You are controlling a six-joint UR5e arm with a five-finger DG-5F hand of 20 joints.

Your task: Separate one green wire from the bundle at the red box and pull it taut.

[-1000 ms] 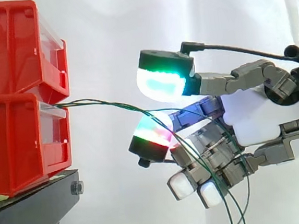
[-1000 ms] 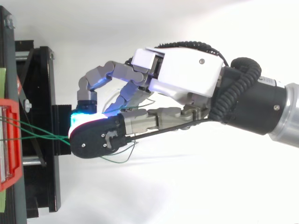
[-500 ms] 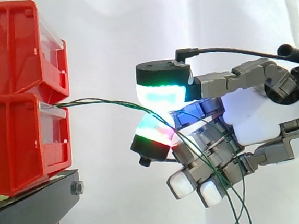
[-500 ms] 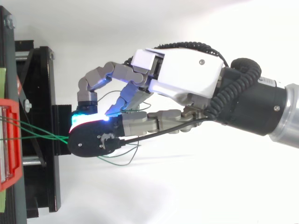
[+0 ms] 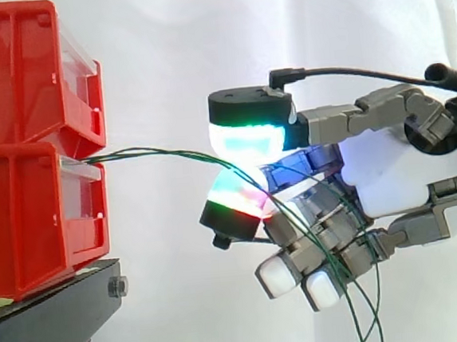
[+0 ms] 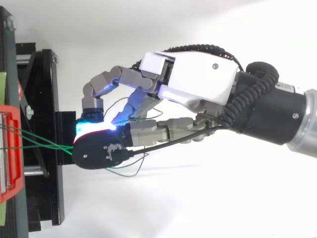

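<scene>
Several thin green wires (image 5: 155, 155) leave the front of the lower red bin (image 5: 33, 220) and run right, sagging a little, into my hand (image 5: 389, 173). A wire passes between my upper fingertip pad (image 5: 248, 137), glowing cyan and green, and a lower pad (image 5: 235, 201) glowing red and green; the two pads sit close together on it. Behind the pads the wires loop over my curled fingers (image 5: 279, 277) and hang down. From above, my hand (image 6: 193, 74) reaches left toward the bin (image 6: 10, 148), and the wires (image 6: 39, 144) fan out from it.
A second red bin (image 5: 20, 77) is stacked on the lower one. Both stand on a black stand (image 5: 57, 314) at the left, with a white curtain behind. Loose wire loops (image 6: 126, 171) hang under my hand.
The upper glowing pad has come down toward the lower one, closing the gap around the wire. The hand has barely shifted and the wires still sag.
</scene>
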